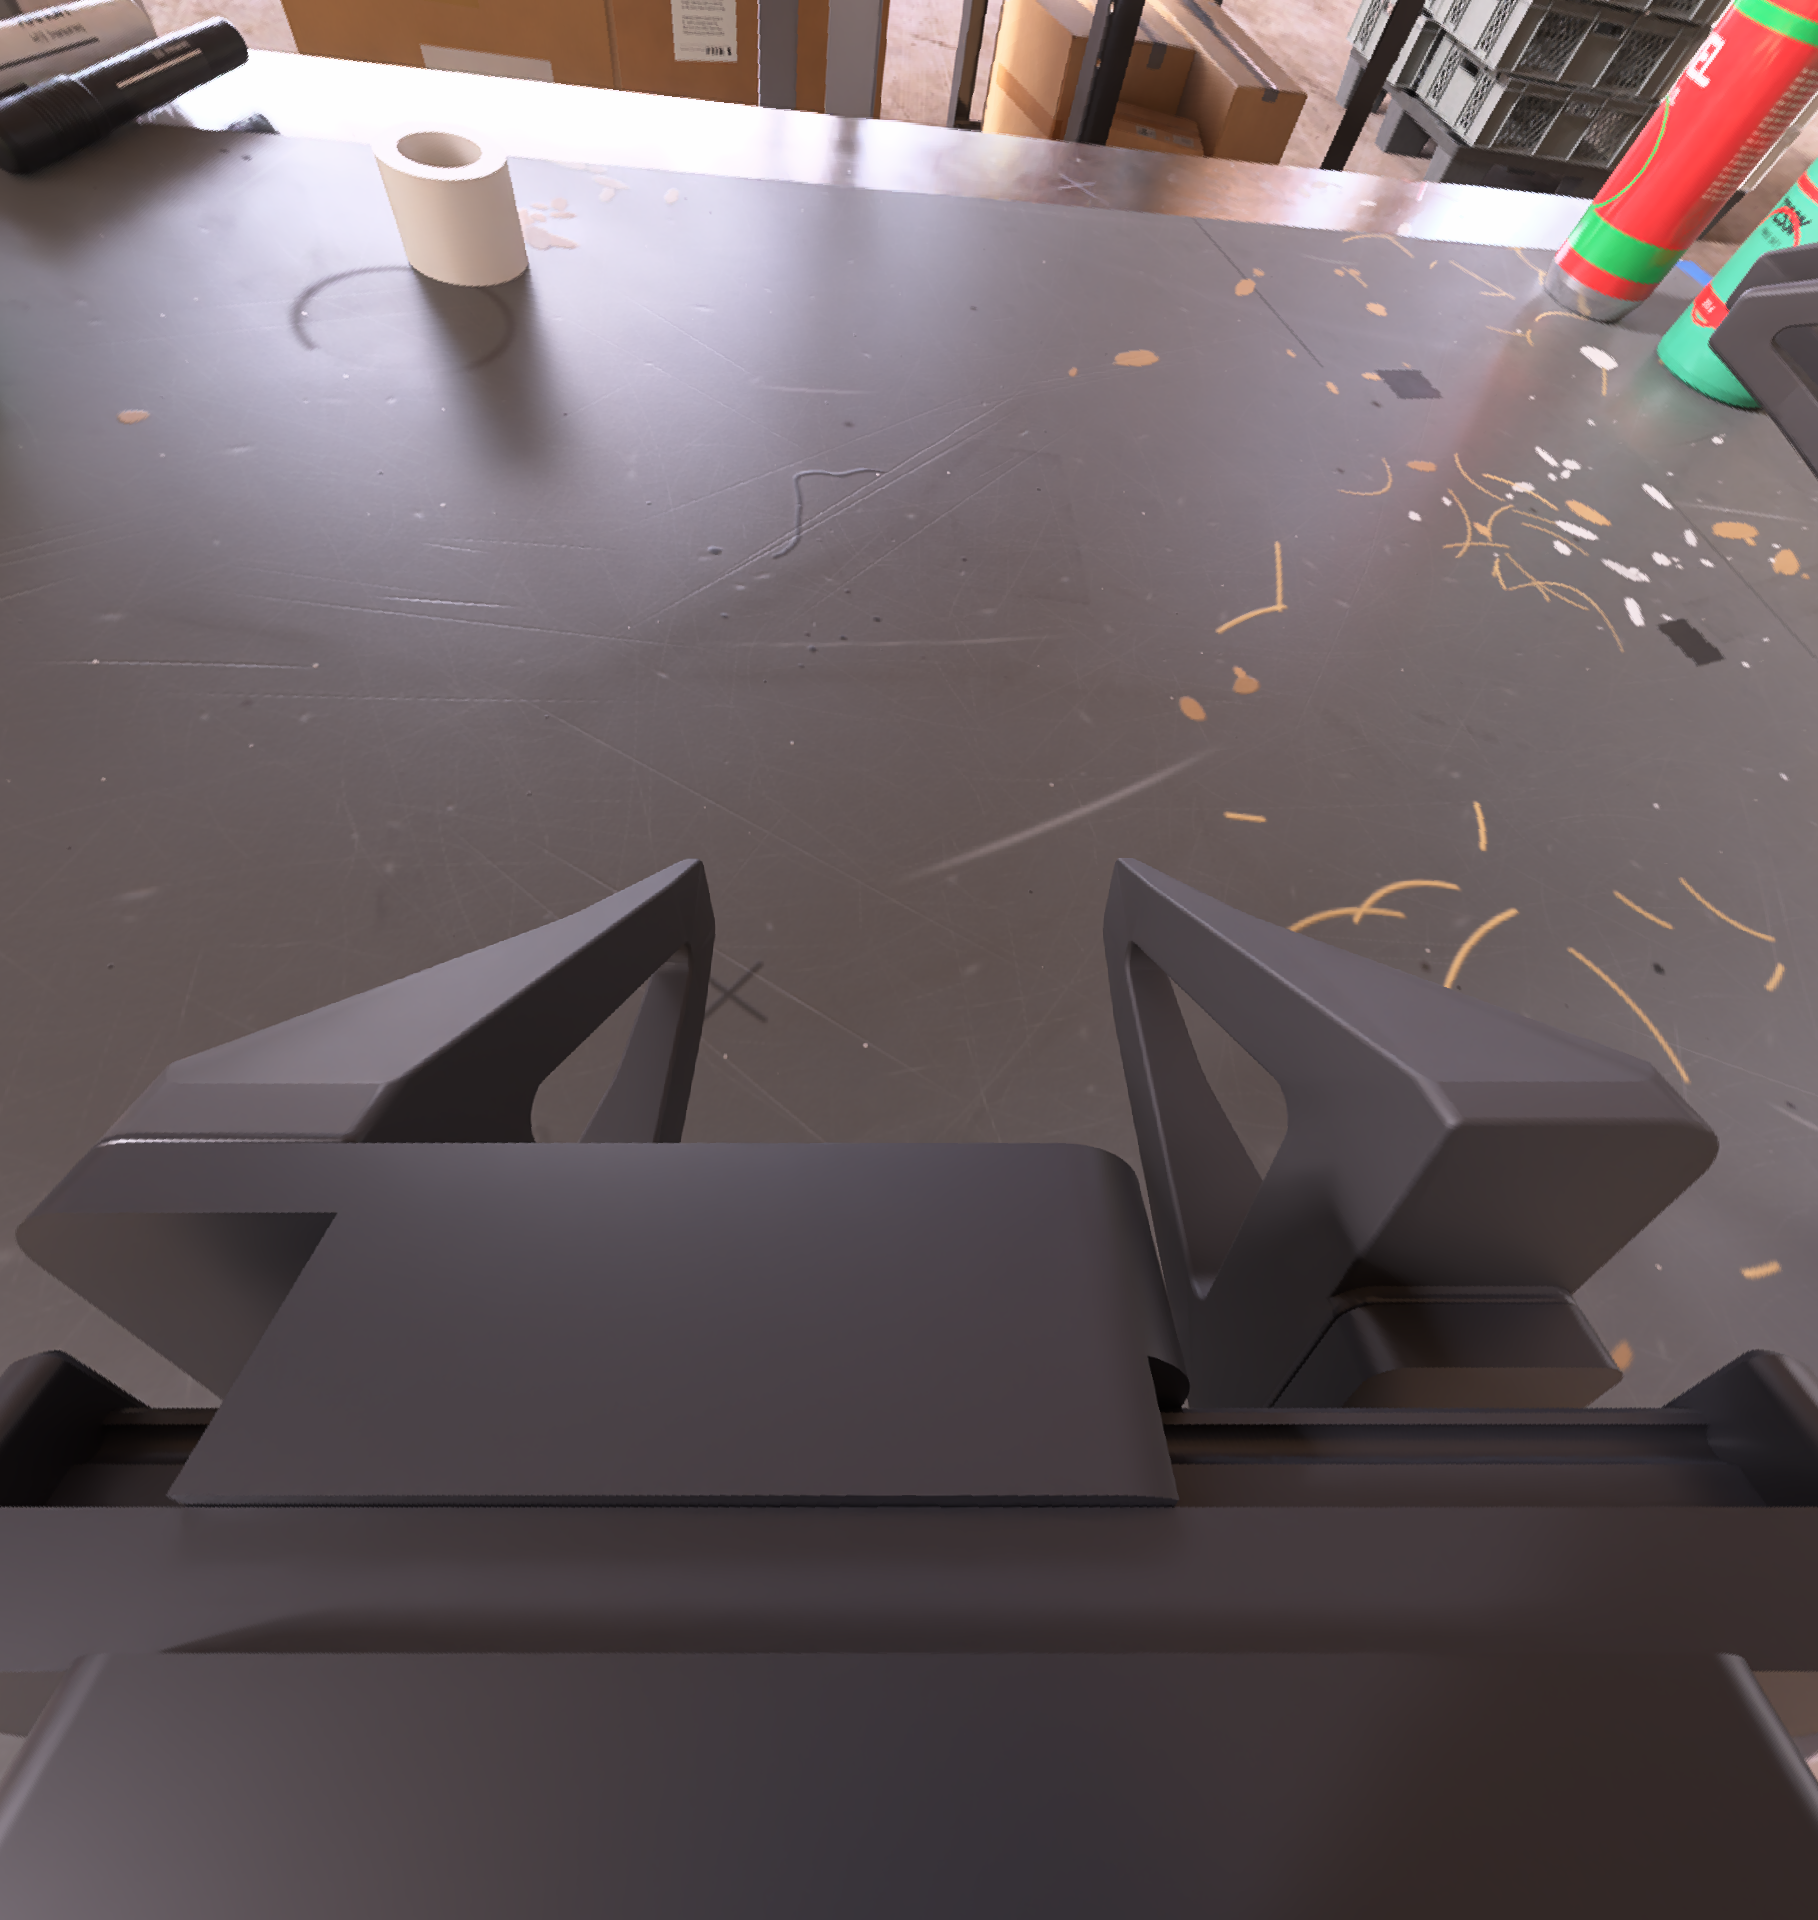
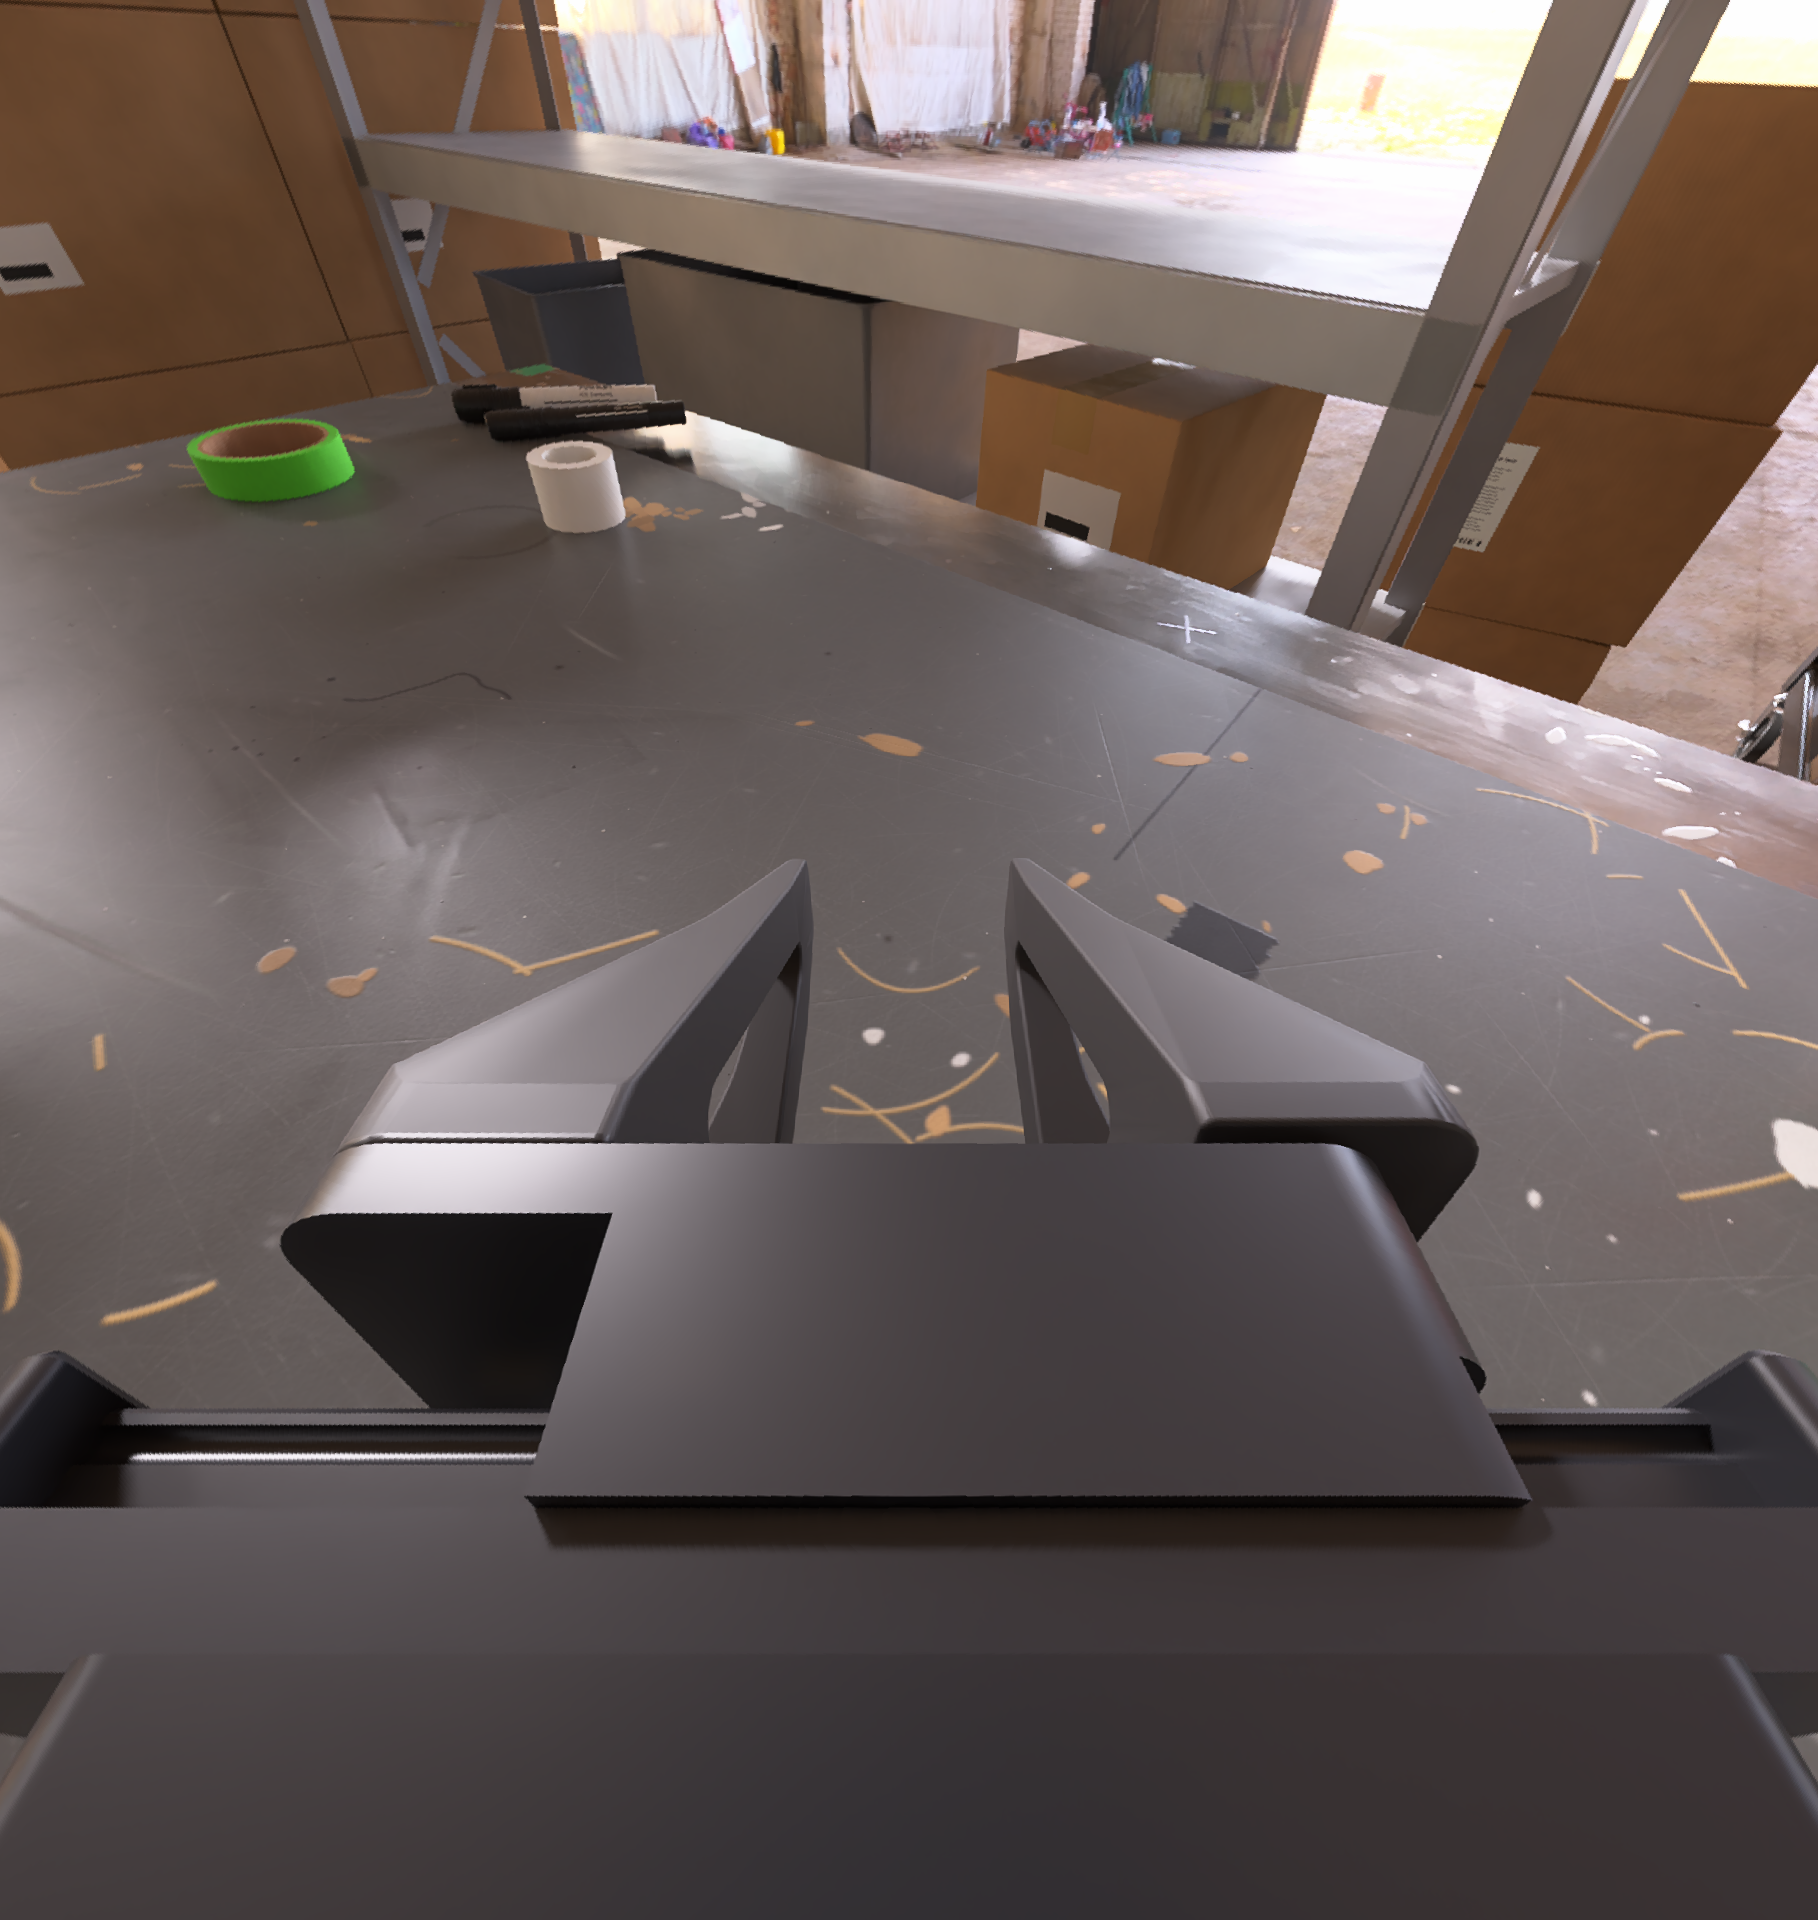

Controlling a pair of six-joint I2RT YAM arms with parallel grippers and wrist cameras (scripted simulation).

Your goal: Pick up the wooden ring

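The wooden ring (image 1: 453, 208) is a pale, short, thick tube standing upright on the dark grey table (image 1: 884, 623), far ahead and to the left of my left gripper (image 1: 905, 868). That gripper is open wide and empty, low over the table. In the right wrist view the ring (image 2: 576, 486) stands far ahead to the left, near the table's far edge. My right gripper (image 2: 907, 868) is open with a narrower gap and empty. Part of the right gripper's finger (image 1: 1809, 364) shows at the right edge of the left wrist view.
A green tape roll (image 2: 271, 457) lies left of the ring. Two black markers (image 2: 572, 407) lie just behind it. A red and green can (image 1: 1694, 156) and a green bottle (image 1: 1746, 312) stand at the far right. Cardboard boxes (image 2: 1144, 468) and a metal shelf (image 2: 884, 208) are beyond the table.
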